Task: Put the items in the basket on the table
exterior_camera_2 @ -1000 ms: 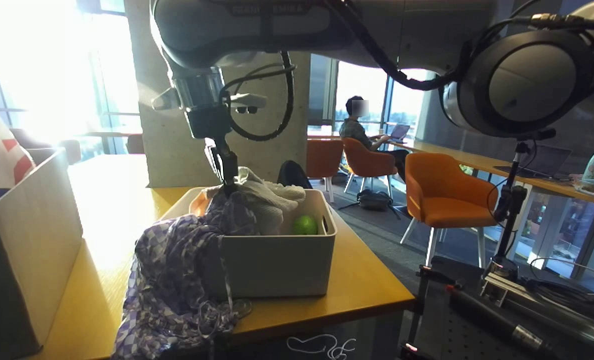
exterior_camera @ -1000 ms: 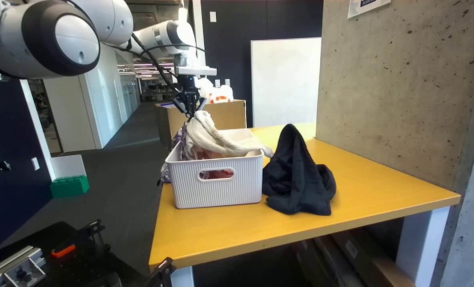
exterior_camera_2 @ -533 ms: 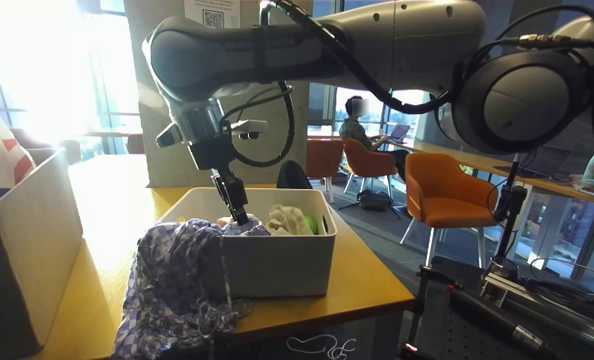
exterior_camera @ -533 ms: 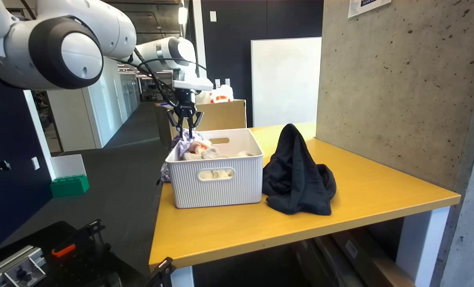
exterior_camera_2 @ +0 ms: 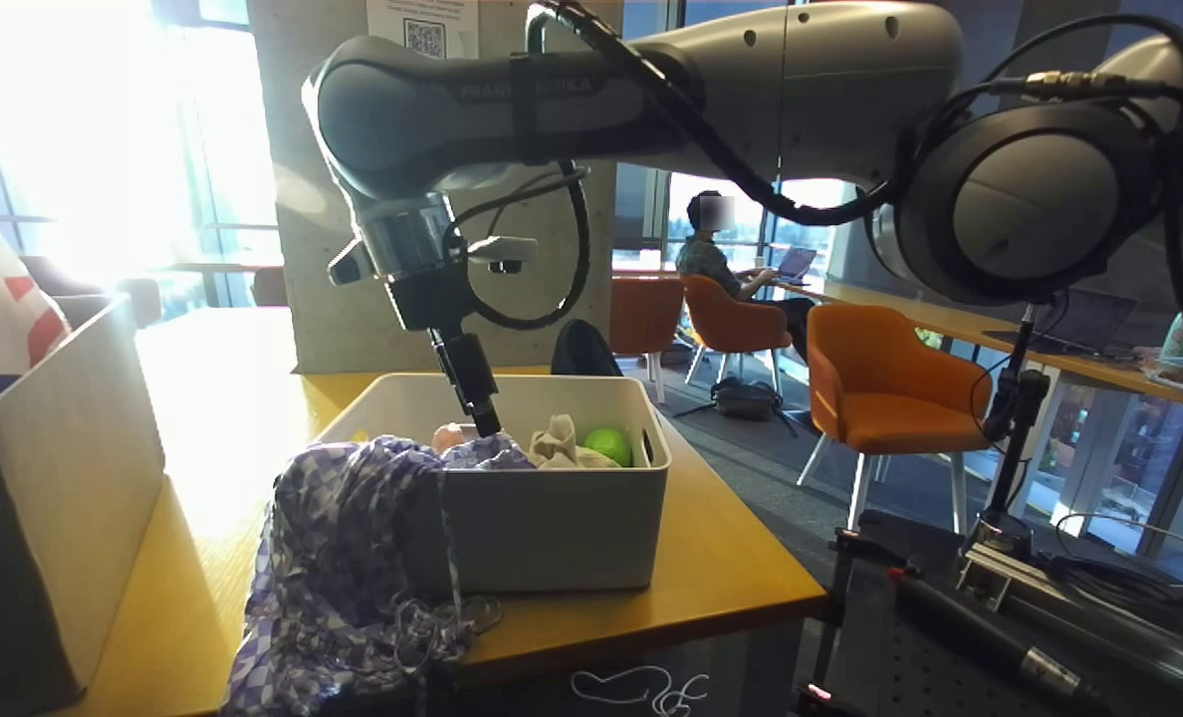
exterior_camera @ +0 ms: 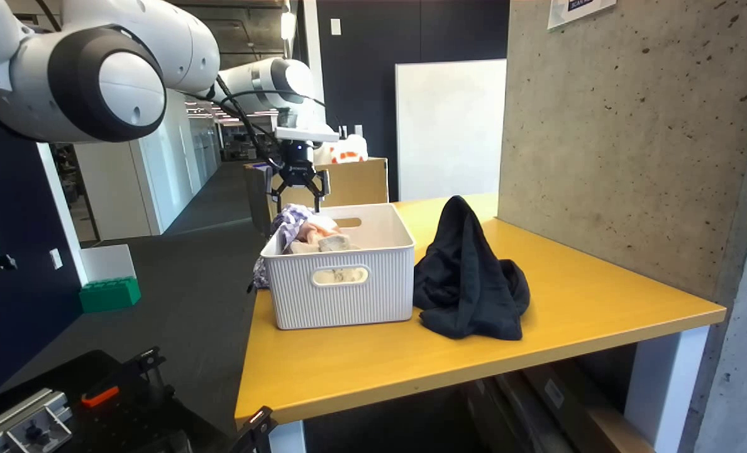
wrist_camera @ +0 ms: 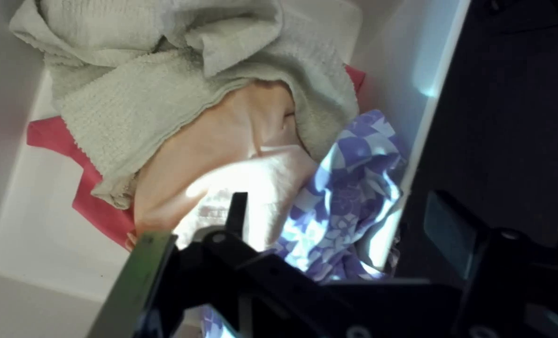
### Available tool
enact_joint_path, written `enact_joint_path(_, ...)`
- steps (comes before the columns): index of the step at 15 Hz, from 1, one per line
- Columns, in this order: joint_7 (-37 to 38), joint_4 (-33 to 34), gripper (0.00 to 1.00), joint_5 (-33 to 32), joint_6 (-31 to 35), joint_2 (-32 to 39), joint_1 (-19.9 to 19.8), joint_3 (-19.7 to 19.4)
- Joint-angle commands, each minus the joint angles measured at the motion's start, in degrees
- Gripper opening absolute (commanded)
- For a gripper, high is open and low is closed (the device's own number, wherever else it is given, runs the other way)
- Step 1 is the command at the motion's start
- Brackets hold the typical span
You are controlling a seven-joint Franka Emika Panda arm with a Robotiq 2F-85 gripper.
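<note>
The white basket (exterior_camera: 342, 308) stands on the yellow table (exterior_camera: 474, 374). Over its rim my gripper (exterior_camera: 298, 206) is spread wide, nothing between its fingers (wrist_camera: 237, 216). A pale towel-like cloth (wrist_camera: 175, 89) lies inside, on a peach cloth (wrist_camera: 199, 159) and a red piece (wrist_camera: 91, 202). The purple-and-white patterned cloth (exterior_camera_2: 353, 518) drapes over one basket wall, partly in and mostly hanging outside past the table edge; its inner end (wrist_camera: 344, 188) shows below the open fingers. Beside the basket, the black garment (exterior_camera: 471, 283) sits heaped on the table.
A brown cardboard box (exterior_camera_2: 84, 498) holding a white-and-red bag (exterior_camera: 348, 150) stands near the patterned cloth's side. Inside the basket shows a round green thing (exterior_camera_2: 606, 446). A concrete pillar (exterior_camera: 612, 138) rises at the table's side. Someone sits (exterior_camera_2: 716, 264) farther off near orange chairs (exterior_camera_2: 880, 383).
A second ago the shut gripper held the pale cloth above the basket. The cloth has dropped inside, and the gripper has come lower and opened wide.
</note>
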Motion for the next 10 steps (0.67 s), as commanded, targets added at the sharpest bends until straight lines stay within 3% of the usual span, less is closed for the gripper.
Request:
enact_joint_path(1,0.08,-0.45,1.0,1.16,2.3,-0.26,-3.07,0.11)
enact_joint_path(5,-1.18,0.37,1.0,0.8,4.52,1.59,-5.0,-0.05)
enact_joint_path(10,-2.81,0.97,1.0,-0.58,9.51,4.31,-4.23,-0.87)
